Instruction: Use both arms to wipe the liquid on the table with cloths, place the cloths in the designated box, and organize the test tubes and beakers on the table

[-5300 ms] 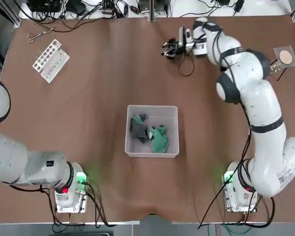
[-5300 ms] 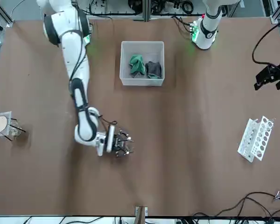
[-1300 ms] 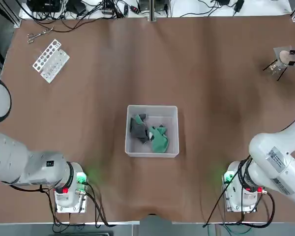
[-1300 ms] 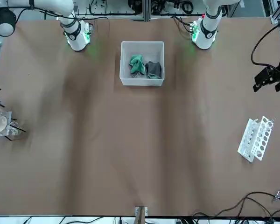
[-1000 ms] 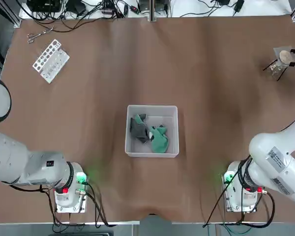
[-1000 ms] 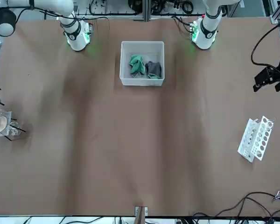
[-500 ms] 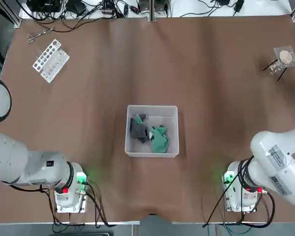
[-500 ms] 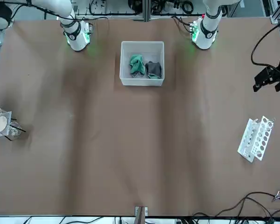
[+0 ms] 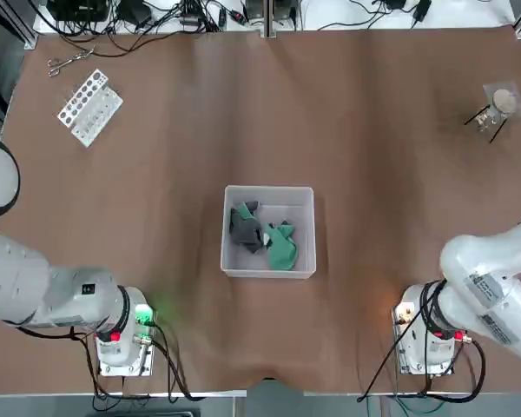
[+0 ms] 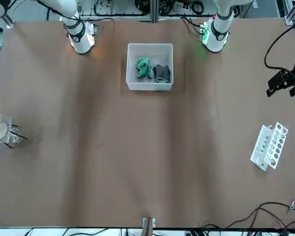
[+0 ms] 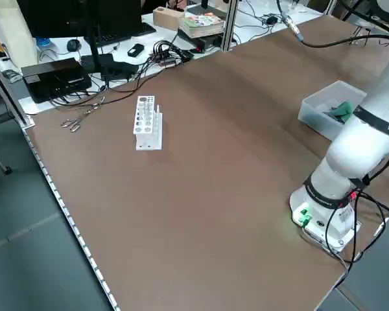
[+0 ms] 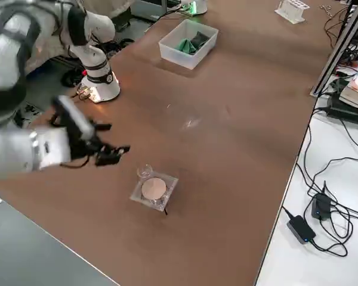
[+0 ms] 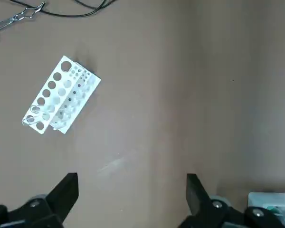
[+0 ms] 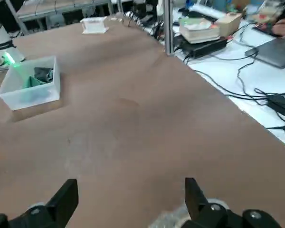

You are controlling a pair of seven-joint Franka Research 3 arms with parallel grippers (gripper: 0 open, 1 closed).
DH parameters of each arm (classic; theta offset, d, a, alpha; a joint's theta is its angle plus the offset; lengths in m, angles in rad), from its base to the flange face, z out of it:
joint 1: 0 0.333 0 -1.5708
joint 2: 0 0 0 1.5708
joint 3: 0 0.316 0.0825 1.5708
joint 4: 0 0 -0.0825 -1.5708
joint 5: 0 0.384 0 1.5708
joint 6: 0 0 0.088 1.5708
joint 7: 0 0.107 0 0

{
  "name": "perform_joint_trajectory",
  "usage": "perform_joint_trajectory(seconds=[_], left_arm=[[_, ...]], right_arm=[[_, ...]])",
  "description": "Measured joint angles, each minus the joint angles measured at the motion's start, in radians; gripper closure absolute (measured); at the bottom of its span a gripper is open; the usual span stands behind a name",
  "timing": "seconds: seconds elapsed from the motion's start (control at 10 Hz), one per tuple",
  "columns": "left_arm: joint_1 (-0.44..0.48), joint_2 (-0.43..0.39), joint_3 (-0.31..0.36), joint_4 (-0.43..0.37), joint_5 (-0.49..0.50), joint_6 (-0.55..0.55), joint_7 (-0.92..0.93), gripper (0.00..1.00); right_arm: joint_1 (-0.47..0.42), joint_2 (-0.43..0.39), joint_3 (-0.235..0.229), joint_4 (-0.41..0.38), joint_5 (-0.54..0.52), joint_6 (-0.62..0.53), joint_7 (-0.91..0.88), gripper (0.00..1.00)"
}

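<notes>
Cloths [image 9: 262, 236] inside box [image 9: 268, 271]

Right end effector [image 12: 107, 153] open, near beaker [image 12: 153, 190]

Green cloth [image 9: 282, 248] (beside grey cloth [image 9: 243, 225]), brown table [image 9: 365, 156].

No text, number or brand can be read anywhere in these views. The right arm [image 9: 491, 300] carries a small label with dark print on its white shell, at the lower right of the top view, but the characters are too small to make out. A similar mark at the right edge of the left side view is just as illegible
</notes>
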Motion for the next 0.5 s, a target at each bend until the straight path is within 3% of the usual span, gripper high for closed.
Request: perform_joint_trajectory(seconds=[0.3, 0.5], left_arm=[[0.001, 0.001, 0.0, 0.0, 0.0, 0.0, 0.0, 0.0], [0.001, 0.001, 0.0, 0.001, 0.0, 0.0, 0.0, 0.0]], right_arm=[[0.218, -0.038, 0.005, 0.0, -0.067, 0.015, 0.195, 0.01], [0.395, -0.056, 0.008, 0.0, -0.118, 0.086, 0.343, 0.01]])
